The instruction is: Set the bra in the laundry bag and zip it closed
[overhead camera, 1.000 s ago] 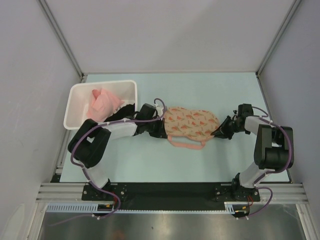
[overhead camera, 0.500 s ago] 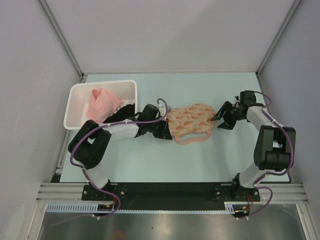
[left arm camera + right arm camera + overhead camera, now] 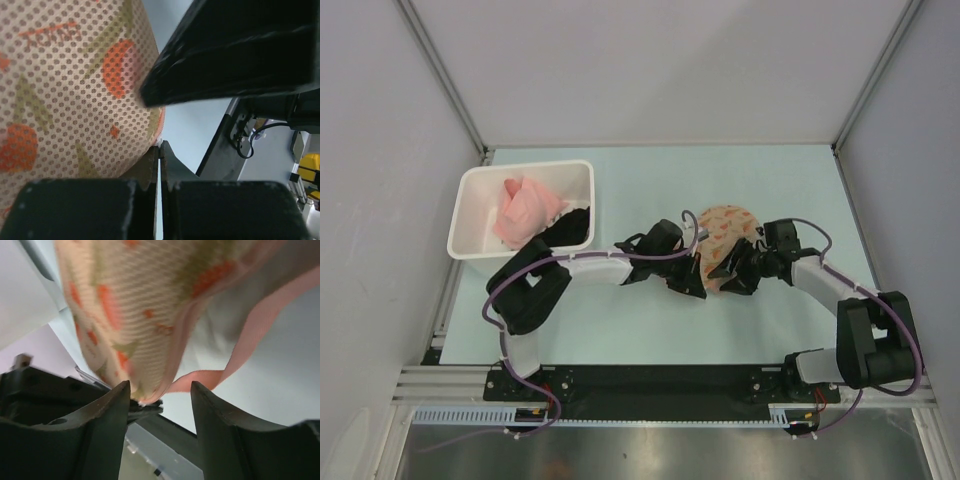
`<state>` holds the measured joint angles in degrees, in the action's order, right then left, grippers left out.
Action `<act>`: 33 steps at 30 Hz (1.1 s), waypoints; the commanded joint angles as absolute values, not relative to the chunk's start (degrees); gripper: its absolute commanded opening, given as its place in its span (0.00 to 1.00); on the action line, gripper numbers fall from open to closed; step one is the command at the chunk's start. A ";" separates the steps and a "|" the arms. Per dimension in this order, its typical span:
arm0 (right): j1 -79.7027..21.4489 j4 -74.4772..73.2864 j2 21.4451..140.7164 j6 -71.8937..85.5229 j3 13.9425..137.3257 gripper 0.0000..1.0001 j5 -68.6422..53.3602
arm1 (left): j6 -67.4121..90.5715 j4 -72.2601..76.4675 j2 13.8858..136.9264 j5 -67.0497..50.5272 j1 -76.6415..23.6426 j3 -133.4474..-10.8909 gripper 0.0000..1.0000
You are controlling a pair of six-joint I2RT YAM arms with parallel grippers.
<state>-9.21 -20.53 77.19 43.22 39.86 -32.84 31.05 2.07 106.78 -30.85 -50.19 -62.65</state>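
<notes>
The laundry bag [image 3: 725,226] sits bunched near the middle of the worktop [image 3: 650,175], slightly toward the right edge. Its long axis runs from far edge to near edge, with the rounded lobe facing the far edge. From above we cannot read either grip. The left wrist view shows the left end effector [image 3: 160,149] pinched fully together on the bag's rim. The right wrist view shows the right end effector [image 3: 158,387] spread apart, the rim in its gap unclamped, and a pink strap [image 3: 250,335] looping off the bag.
</notes>
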 commanded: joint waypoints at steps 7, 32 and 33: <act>-9.59 -10.36 79.89 48.78 35.77 0.36 -33.84 | 32.08 3.34 107.31 -31.56 -51.94 -65.13 0.00; -5.18 -32.51 98.42 25.84 66.34 0.42 -29.10 | 29.43 -0.27 105.02 -31.28 -50.53 -59.84 0.00; -5.62 -35.13 98.96 24.80 69.58 0.52 -28.57 | 32.31 2.43 105.99 -31.99 -50.71 -60.38 0.00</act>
